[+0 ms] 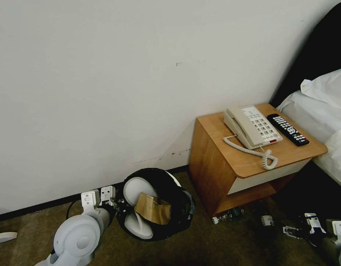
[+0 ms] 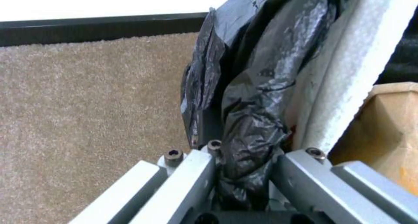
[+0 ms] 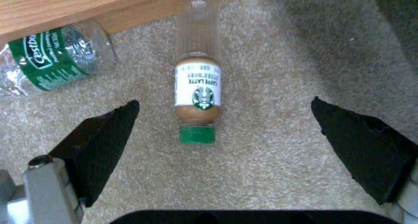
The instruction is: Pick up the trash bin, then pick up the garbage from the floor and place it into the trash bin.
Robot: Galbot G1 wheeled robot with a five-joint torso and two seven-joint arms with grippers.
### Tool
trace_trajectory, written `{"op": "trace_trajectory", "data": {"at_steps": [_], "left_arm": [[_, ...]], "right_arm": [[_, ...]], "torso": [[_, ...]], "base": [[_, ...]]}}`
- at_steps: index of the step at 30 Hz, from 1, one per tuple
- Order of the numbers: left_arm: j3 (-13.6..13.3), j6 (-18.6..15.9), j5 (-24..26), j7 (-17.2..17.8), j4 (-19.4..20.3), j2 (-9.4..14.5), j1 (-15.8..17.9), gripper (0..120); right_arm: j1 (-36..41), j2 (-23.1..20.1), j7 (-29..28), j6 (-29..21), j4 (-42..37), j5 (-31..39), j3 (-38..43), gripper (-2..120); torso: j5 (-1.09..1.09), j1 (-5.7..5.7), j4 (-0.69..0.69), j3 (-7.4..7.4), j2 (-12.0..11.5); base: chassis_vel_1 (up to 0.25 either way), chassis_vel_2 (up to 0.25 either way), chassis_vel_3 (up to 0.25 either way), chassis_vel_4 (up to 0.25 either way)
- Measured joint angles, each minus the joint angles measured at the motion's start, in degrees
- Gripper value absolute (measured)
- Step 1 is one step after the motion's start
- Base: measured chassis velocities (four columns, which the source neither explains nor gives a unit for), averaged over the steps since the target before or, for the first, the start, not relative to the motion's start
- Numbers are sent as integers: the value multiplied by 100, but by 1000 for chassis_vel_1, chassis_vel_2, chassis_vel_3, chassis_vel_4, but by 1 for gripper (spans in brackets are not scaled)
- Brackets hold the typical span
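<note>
the left hand (image 2: 244,171) is closed on the rim of the trash bin (image 1: 155,203), pinching mostly the black bag (image 2: 252,119); the bin sits tilted by the wall, with a slipper (image 1: 139,192) and cardboard (image 1: 153,208) inside. if the bag slides, i think the bin may drop. the right hand (image 3: 224,145) is spread wide over the latte bottle (image 3: 197,96) on the carpet beside the table (image 1: 251,155). the bottle is round, so it may roll under the table.
</note>
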State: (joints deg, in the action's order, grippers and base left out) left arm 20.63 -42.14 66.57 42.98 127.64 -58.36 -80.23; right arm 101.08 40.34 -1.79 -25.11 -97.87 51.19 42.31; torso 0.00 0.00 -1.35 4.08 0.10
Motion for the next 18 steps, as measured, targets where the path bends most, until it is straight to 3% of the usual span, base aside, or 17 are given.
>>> {"op": "trace_trajectory", "data": {"at_steps": [18], "left_arm": [[15,0,-52,-8,10,-24,-73,0]], "right_arm": [[-561,141,-67,-5,416,13,-495,100]], "torso": [[0,0,0,0,0]], "base": [[0,0,0,0]]}}
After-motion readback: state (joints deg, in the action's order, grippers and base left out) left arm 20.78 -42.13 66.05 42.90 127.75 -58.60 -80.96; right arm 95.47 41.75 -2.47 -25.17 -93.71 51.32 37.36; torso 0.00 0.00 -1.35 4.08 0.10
